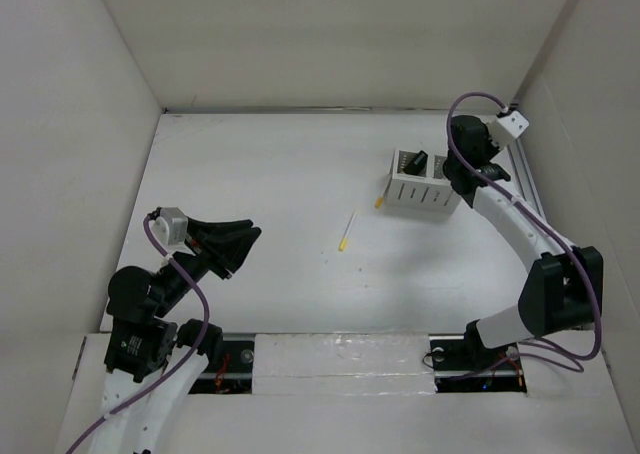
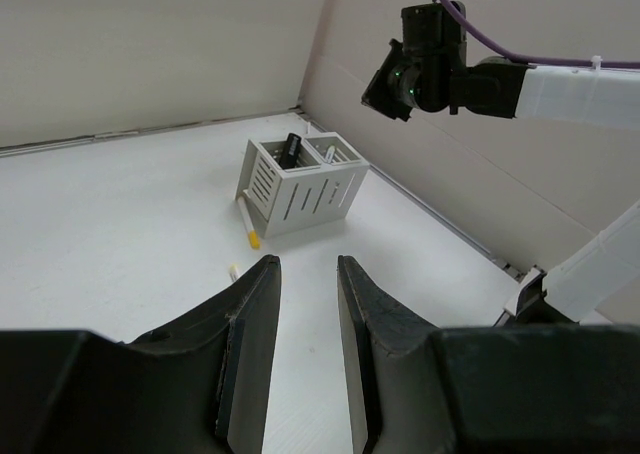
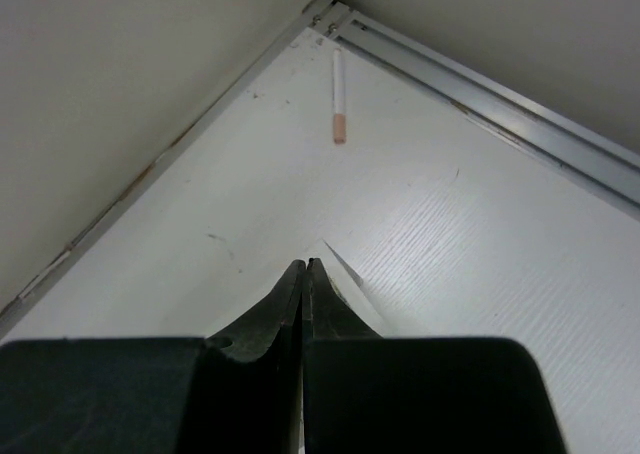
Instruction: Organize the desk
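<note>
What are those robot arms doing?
Two robot arms are tidying a white desk. The right gripper is shut and empty, above the far right corner, where one pen lies. The left gripper hangs open, holding nothing. Another pen lies mid-desk, near the white pen holder.

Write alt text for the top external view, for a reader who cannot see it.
Two robot arms reach over a white desk: the left gripper open and empty at near left, the right gripper near a white slotted pen holder at far right. A yellow-tipped pen lies loose mid-desk.
</note>
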